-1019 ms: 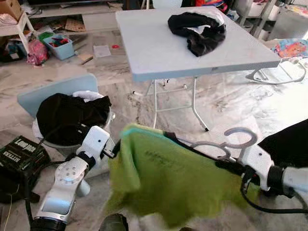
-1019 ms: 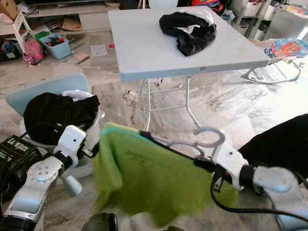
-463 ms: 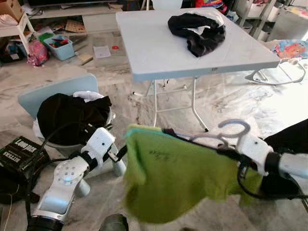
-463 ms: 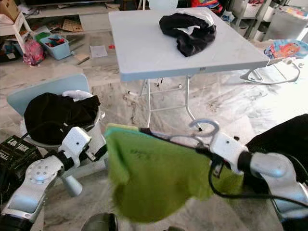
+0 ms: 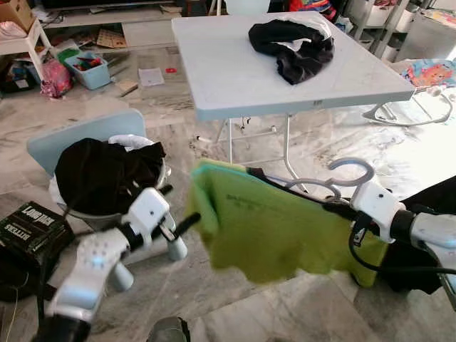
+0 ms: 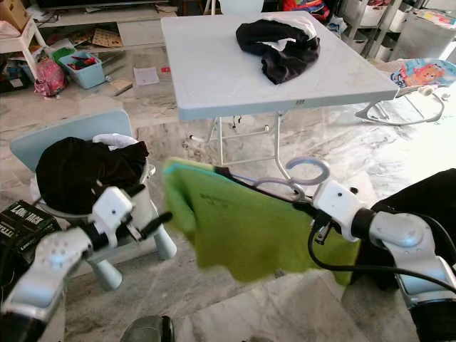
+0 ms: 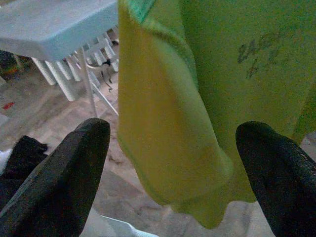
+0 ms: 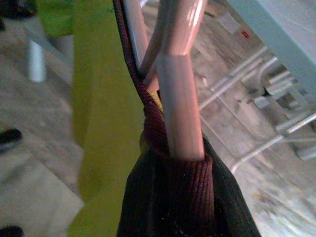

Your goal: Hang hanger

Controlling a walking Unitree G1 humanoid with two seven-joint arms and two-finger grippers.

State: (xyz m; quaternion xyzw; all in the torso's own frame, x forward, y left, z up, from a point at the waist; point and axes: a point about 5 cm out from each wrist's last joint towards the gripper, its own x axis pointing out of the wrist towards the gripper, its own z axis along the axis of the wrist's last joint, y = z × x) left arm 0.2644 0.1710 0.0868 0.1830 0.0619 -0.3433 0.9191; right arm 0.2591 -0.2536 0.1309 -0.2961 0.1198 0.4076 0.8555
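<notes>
right gripper (image 6: 308, 208) pinching hanger (image 6: 285, 187) with green shirt (image 6: 242, 224) | left gripper (image 5: 187, 222) spread, just beside shirt | bench (image 5: 235, 78) behind

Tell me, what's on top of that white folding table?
A crumpled black garment with a bit of white fabric showing at its far edge lies on the white folding table. Whatever sits beneath the heap is covered, so I can't tell.

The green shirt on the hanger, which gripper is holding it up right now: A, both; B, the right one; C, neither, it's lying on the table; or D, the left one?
B: the right gripper grips the hanger by one arm, with the green shirt draped from it, while the left gripper is open beside the shirt's edge.
</notes>
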